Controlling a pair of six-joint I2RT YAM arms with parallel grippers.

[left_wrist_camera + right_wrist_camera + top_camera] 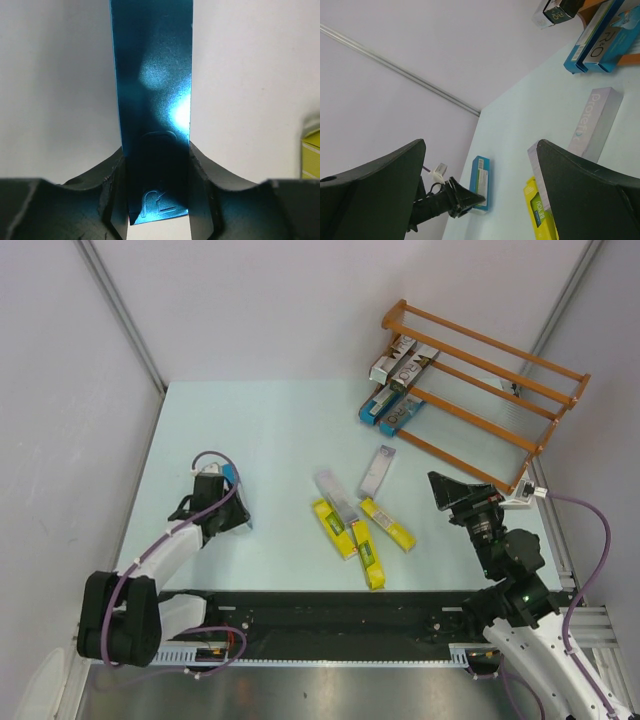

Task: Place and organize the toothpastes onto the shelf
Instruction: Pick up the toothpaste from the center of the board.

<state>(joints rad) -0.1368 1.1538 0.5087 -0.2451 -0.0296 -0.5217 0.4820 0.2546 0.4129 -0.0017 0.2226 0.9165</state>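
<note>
1. A blue cardboard toothpaste carton (152, 100) is clamped in the left gripper (218, 502) near the left edge.
2. The right gripper (481, 145) is spread apart.
3. An orange-brown wooden shelf (500, 345) is seen at the far-right corner.

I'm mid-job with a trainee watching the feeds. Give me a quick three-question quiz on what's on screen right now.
1. True or false: the left gripper is shut on a blue carton.
2. How many yellow cartons lie on the table? A two, B three, C four.
3. Fill in: the right gripper is ___ and holds nothing.
Key: 1 true; 2 B; 3 open.
</note>
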